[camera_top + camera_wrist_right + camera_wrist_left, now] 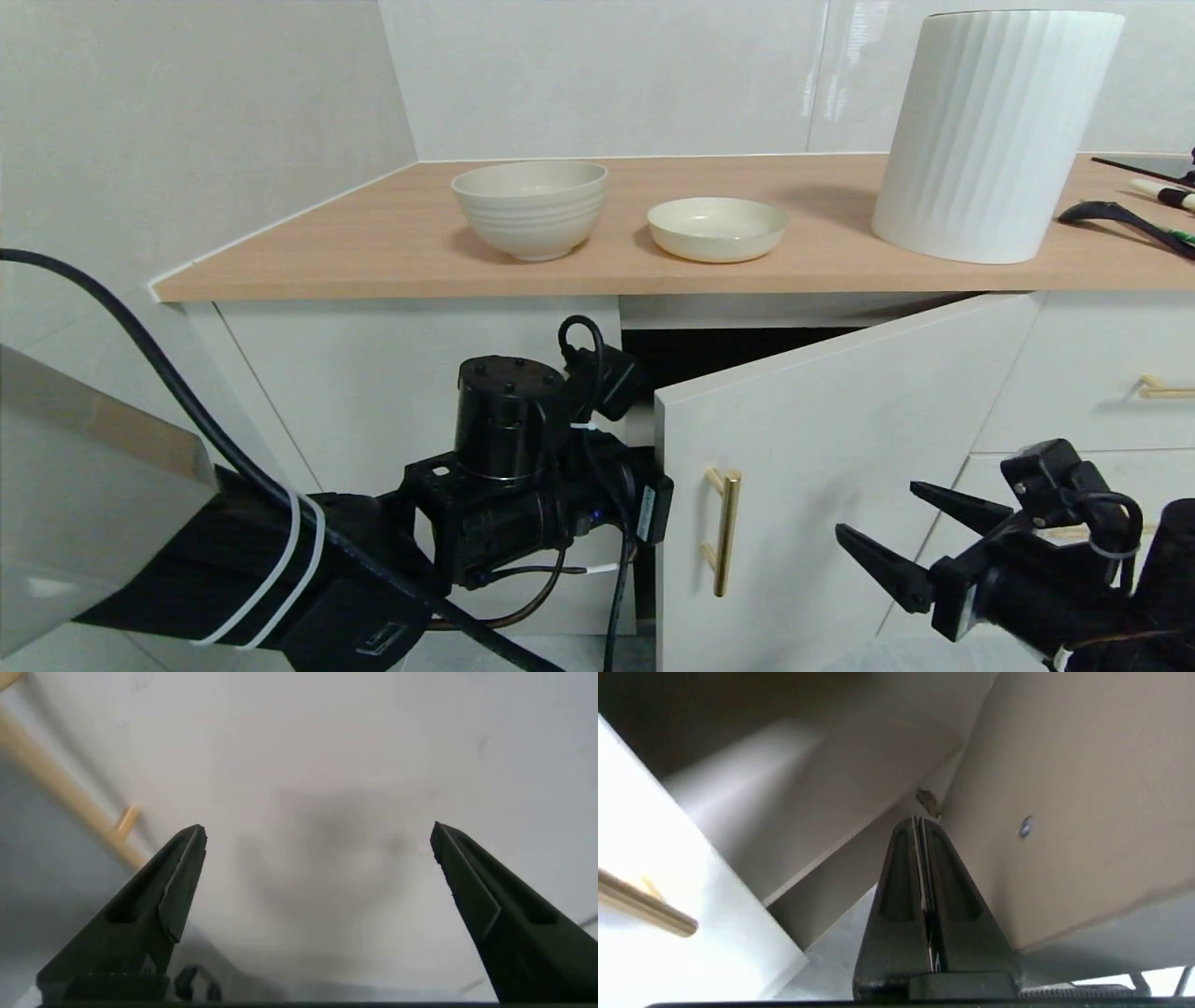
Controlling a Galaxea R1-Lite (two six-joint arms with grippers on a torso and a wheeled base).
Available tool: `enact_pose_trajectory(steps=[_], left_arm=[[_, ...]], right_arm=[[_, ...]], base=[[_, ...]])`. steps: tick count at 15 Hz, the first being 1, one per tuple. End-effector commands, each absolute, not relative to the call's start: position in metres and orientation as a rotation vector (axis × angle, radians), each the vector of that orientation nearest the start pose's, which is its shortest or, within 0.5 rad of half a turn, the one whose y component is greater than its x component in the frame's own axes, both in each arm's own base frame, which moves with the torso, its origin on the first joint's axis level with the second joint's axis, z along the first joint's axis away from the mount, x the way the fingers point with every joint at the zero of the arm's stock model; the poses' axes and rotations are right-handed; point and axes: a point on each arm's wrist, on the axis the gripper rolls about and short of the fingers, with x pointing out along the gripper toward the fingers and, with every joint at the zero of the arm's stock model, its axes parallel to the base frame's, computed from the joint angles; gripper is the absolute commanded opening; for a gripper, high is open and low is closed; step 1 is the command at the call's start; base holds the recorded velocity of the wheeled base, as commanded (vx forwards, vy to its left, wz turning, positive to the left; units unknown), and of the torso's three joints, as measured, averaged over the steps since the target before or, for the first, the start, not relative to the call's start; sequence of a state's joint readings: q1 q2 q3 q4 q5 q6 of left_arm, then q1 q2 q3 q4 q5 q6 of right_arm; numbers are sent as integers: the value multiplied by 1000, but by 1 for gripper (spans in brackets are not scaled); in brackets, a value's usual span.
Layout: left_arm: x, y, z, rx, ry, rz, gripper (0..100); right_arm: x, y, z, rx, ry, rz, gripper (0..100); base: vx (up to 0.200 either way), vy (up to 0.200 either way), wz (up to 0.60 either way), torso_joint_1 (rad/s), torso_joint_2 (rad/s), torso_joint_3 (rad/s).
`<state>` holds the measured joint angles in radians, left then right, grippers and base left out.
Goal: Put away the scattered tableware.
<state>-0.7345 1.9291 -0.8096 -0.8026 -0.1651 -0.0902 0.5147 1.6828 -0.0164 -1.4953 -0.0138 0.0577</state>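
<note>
- Left gripper [920,826], clenched on nothing, sits behind the open cabinet door [840,439], at its edge.
- Right gripper [878,509], spread wide, faces the door's front.
- Ribbed bowl [529,207] and shallow dish [718,227] stand rim-up above both.

One bowl [529,207], one shallow dish [718,227], one ribbed canister [995,131].
</note>
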Motion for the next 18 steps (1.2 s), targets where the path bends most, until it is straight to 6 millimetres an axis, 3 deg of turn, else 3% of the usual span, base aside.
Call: enact_pose_trajectory(steps=[1, 3, 18], left_arm=[[252, -233, 125, 10, 354, -870, 0], [250, -231, 127, 9, 350, -870, 0], [241, -239, 124, 30, 356, -862, 0]], right_arm=[[141, 81, 122, 37, 124, 510, 100], [131, 76, 124, 34, 160, 529, 100], [138, 80, 121, 38, 195, 549, 100]], base=[[0, 0, 0, 0, 0, 0], [0, 0, 0, 0, 0, 0], [0, 0, 0, 0, 0, 0]])
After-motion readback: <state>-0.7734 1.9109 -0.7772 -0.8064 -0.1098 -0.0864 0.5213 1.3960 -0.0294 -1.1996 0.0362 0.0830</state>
